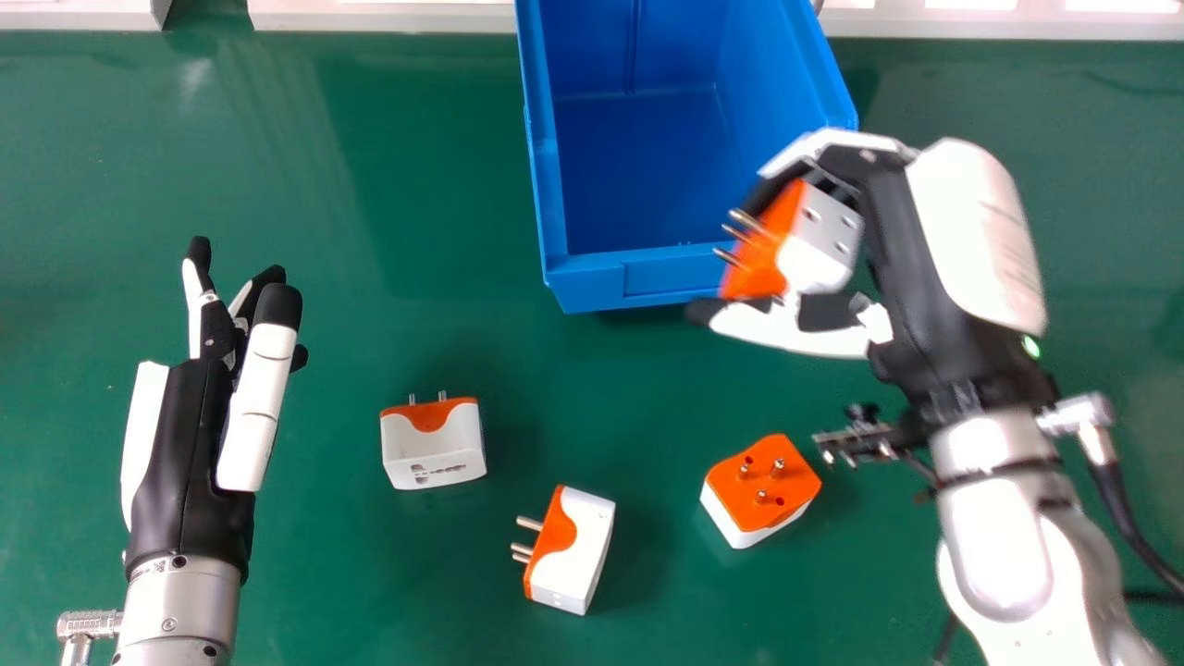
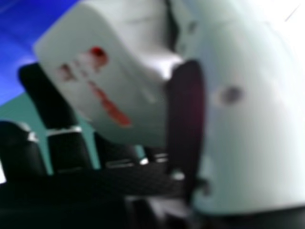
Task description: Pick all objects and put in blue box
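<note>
My right hand (image 1: 888,250) is at the near right corner of the blue box (image 1: 592,282), its thumb and fingers closed round an orange and white adapter (image 1: 819,242) with its pins pointing left. In the right hand view the adapter's white socket face (image 2: 102,76) lies between the thumb and fingers of my right hand (image 2: 69,148). On the table are a white adapter with an orange top (image 1: 433,444), one on its side (image 1: 573,550) and one with pins up (image 1: 763,486). My left hand (image 1: 199,435) is at the left, fingers straight, holding nothing.
The table (image 1: 370,231) is a glossy green surface with a pale ledge (image 1: 370,17) along its far edge. A black cable (image 1: 1124,509) runs beside my right forearm. The box's inside floor shows bare blue.
</note>
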Robot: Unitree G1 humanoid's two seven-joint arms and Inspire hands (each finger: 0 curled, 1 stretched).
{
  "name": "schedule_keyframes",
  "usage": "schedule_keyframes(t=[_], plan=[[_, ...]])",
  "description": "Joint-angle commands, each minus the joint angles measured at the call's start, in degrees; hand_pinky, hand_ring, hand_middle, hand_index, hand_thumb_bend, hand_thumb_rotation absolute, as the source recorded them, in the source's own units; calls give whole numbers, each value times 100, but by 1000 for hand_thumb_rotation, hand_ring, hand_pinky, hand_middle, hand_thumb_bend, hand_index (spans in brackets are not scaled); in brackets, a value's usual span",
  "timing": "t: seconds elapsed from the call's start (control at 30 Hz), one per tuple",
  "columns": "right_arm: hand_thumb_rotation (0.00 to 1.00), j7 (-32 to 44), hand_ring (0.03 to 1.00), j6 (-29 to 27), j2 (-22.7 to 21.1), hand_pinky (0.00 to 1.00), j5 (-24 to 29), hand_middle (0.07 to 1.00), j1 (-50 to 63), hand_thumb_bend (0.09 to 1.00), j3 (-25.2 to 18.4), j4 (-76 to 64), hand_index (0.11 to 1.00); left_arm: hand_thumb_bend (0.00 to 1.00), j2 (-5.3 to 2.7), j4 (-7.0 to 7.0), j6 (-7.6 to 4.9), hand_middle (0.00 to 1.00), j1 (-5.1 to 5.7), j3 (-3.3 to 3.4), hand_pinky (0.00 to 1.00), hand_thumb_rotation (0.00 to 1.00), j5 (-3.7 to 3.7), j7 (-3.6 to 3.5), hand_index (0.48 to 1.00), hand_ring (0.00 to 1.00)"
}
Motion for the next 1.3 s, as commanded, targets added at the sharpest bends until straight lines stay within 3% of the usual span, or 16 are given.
schedule_keyframes(t=[0.0,0.37,0.6,0.77,0.87,1.07,1.17,1.2,1.23,1.27], plan=[[137,-124,61,-244,82,25,-41,102,-520,489,47,299,470,765,68,-57,-63,930,-21,10,823,1000,21,16,967,905],[139,-290,60,-261,366,26,-247,105,-2583,489,264,2524,470,762,53,-85,-16,931,-26,17,824,1000,-48,-26,966,906],[142,-695,90,-134,483,52,-448,146,-4101,487,479,4625,469,762,17,-232,11,934,86,36,825,1000,-125,-65,967,907],[145,-933,109,-4,586,68,-432,171,-4775,486,613,5728,469,761,-8,-356,67,938,159,22,827,1000,-118,-49,967,909],[147,-984,251,51,675,183,-381,312,-5012,486,645,6131,469,754,-16,-382,88,939,181,20,826,1000,-113,-40,966,910],[146,-1147,240,-3,795,181,-216,303,-5193,486,656,6682,469,751,-43,-495,145,939,243,0,825,1000,-79,-9,965,909],[95,-958,285,22,789,219,-197,350,-5201,497,733,6746,484,749,-52,-523,161,939,257,-8,825,1000,-73,-4,964,909],[106,-868,335,27,771,258,-202,401,-5203,498,764,6740,486,748,-55,-528,167,939,256,-12,825,1000,-71,-1,964,909],[154,-747,435,37,741,340,-211,490,-5206,530,798,6724,546,748,-58,-531,172,939,255,-17,824,1000,-66,2,964,909],[154,-570,435,46,702,340,-214,490,-5211,530,835,6696,546,748,-65,-546,185,939,258,-26,824,1000,-65,3,964,909]])
